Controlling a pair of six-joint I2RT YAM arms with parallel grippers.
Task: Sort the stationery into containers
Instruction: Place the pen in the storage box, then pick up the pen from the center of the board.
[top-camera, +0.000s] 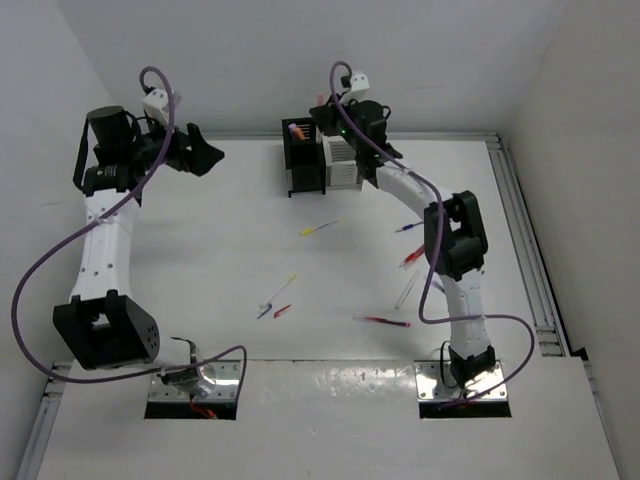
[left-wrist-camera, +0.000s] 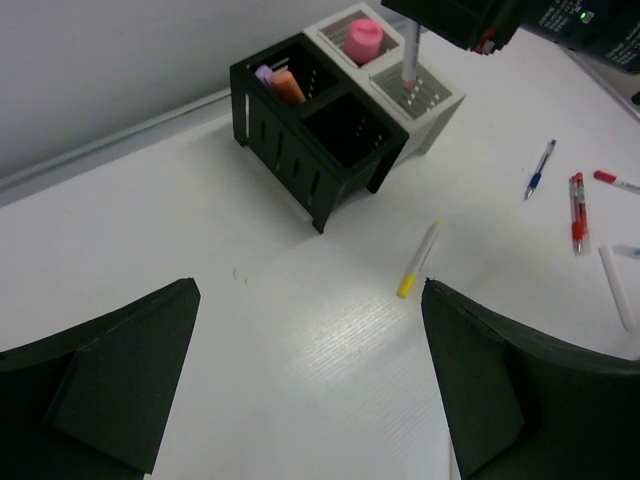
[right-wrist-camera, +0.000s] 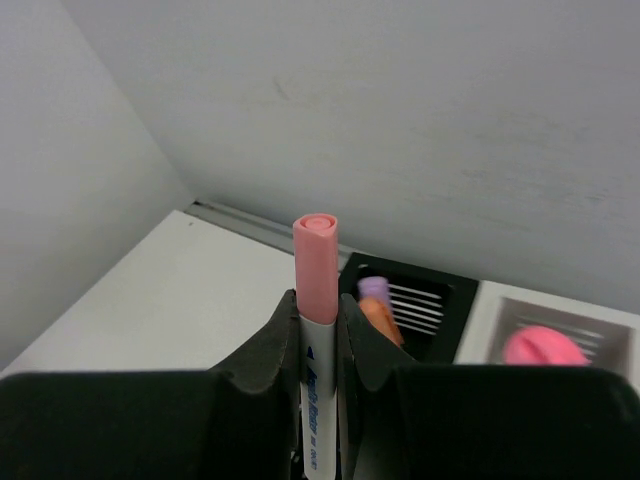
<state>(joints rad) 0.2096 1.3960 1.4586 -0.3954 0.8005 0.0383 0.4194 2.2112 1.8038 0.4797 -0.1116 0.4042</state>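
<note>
the joined holders stand at the far edge of the bench (top-camera: 200, 260), close to the back wall (top-camera: 300, 60), with the black holder (left-wrist-camera: 300, 160) on the left touching the white holder (left-wrist-camera: 440, 118) on the right. open bench lies in front of them and to their left, and a metal rail (top-camera: 525, 260) runs along the right edge. the right end effector (right-wrist-camera: 318, 335) hangs over the white holder, narrowed onto a pink-capped pen (right-wrist-camera: 316, 262), its fingers (right-wrist-camera: 268, 350) pressing the white barrel from both sides. the pen's long axis is upright, with the cap above the fingers and the lower end pointing down toward the white holder; i cannot tell whether it touches the bottom of the nearer compartment. a pink stubby piece (left-wrist-camera: 363, 38) sits in the white holder's farther compartment. a lilac marker (left-wrist-camera: 264, 73) and an orange-tipped piece (left-wrist-camera: 288, 86) lean together in the black holder's far compartment. the left end effector (left-wrist-camera: 310, 300) is spread wide and holds nothing, well apart from the holders on the left and facing them across open bench. a yellow-tipped pen (left-wrist-camera: 418, 258) lies flat just in front of the holders, its long axis running toward the white holder. to the right lie a blue pen (left-wrist-camera: 538, 170), a red pen (left-wrist-camera: 576, 208) and a white pen (left-wrist-camera: 615, 288), loose on the bench.
</note>
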